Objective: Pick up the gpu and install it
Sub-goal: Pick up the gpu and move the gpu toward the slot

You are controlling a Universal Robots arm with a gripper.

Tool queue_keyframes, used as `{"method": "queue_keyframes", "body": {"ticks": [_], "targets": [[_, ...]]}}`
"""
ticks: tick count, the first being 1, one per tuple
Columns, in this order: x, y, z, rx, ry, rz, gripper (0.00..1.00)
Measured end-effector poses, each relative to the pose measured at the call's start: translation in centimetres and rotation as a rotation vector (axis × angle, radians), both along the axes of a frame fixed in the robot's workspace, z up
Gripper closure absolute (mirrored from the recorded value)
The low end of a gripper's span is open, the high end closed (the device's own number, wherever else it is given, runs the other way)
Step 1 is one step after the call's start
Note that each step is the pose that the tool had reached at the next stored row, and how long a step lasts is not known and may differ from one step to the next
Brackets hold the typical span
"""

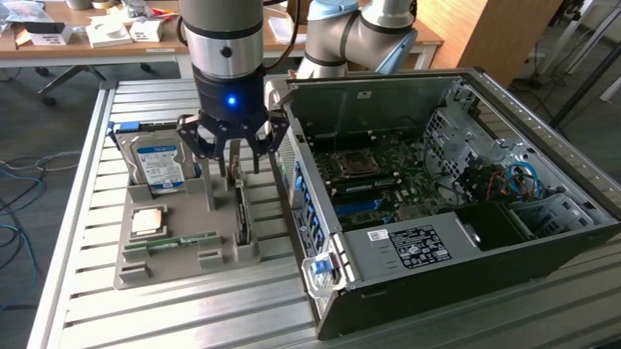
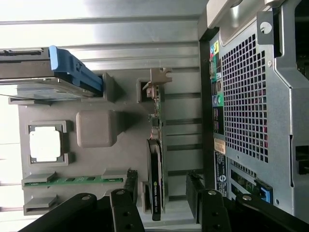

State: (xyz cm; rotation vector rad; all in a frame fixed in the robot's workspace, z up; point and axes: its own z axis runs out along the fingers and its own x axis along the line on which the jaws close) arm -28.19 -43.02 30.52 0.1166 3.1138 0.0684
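Reach step: your gripper (image 1: 235,161) hangs over the gpu (image 2: 155,181), with nothing gripped yet.
The gpu stands on edge in its slot of the grey tray (image 1: 165,265), just beside the open computer case (image 1: 417,247). Your fingers are spread wide and straddle the card from above. By my judgement, the grasp calls for a square, centred descent onto the thin top edge before you close.

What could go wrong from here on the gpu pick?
1. The gpu stands on edge in a narrow slot of the holder. In the wrist view it looks nearer one finger of the open gripper, so that pad may touch first and tilt it.
2. The case wall stands close beside the holder, so the finger on that side could clip it.
3. A skewed grip might jam the gpu in its slot on lifting.
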Motion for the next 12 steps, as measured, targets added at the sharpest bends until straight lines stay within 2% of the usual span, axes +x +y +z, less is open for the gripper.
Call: {"method": "queue_keyframes", "body": {"ticks": [12], "targets": [[0.0,0.00,-1.07,0.0001,-0.0001,0.000,0.47]]}}
